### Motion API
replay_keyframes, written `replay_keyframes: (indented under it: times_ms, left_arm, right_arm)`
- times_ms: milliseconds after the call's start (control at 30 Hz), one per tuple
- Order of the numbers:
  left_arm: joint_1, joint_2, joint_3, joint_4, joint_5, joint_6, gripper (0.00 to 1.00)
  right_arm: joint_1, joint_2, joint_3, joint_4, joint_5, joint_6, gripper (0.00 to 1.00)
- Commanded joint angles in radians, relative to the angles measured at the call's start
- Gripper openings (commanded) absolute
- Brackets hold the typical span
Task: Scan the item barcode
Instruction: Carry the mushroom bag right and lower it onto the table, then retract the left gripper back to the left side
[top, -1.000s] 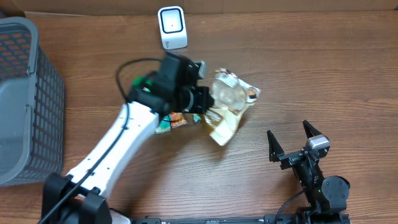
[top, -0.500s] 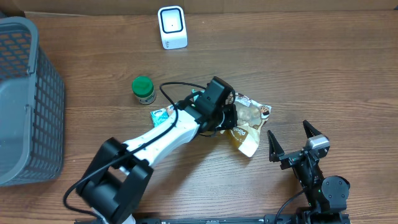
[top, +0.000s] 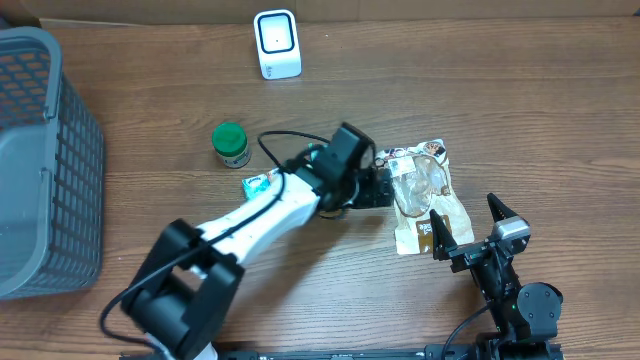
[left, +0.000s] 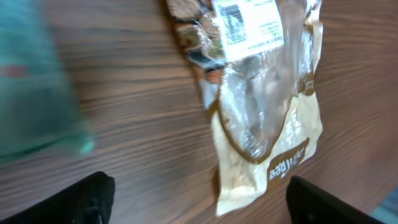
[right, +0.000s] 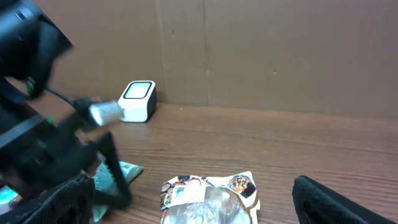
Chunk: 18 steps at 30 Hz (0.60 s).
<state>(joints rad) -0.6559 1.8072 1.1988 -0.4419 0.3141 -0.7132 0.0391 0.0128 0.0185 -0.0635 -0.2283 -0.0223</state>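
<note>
Reads as both tools open and empty, snack bag (top: 422, 195) flat on desk (top: 560, 120) just right of left tool (top: 388, 190), long axis far-to-near, near end just beside right tool (top: 464, 210), scanner (top: 277, 45) well apart far-left, left tool has just set the bag down.

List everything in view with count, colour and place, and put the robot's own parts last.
clear and tan plastic snack bag: one, white label, flat on the table right of centre
small teal packets: two, teal, beside the left arm
green-lidded jar: one, left of centre
white box-shaped scanner: one, far edge
grey plastic mesh basket: one, left edge
brown wooden table: one, under everything
left gripper: one, black, open beside the bag
right gripper: one, black, open, near edge
</note>
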Motion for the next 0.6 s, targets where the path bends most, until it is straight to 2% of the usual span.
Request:
replay_keyframes:
  times_ms: [0, 200, 367, 467, 567]
  left_arm:
    - [0.069, -0.157, 0.077, -0.061, 0.011, 0.15, 0.83]
    - [0.217, -0.369, 0.12, -0.352, -0.046, 0.388, 0.79]
    - [0.385, -0.482, 0.12, -0.577, -0.208, 0.463, 0.79]
    - [0.491, -0.521, 0.12, -0.636, -0.259, 0.52, 0.76]
    - [0.579, -0.532, 0.12, -0.644, -0.285, 0.649, 0.78]
  right_arm:
    - [0.0, -0.01, -0.011, 0.005, 0.007, -0.002, 1.0]
    - [0.0, -0.01, -0.011, 0.005, 0.007, -0.002, 1.0]
    - [0.0, -0.01, -0.011, 0.005, 0.007, -0.002, 1.0]
    - [0.0, -0.01, -0.011, 0.005, 0.007, -0.002, 1.0]
    - [0.0, -0.01, -0.011, 0.005, 0.007, -0.002, 1.0]
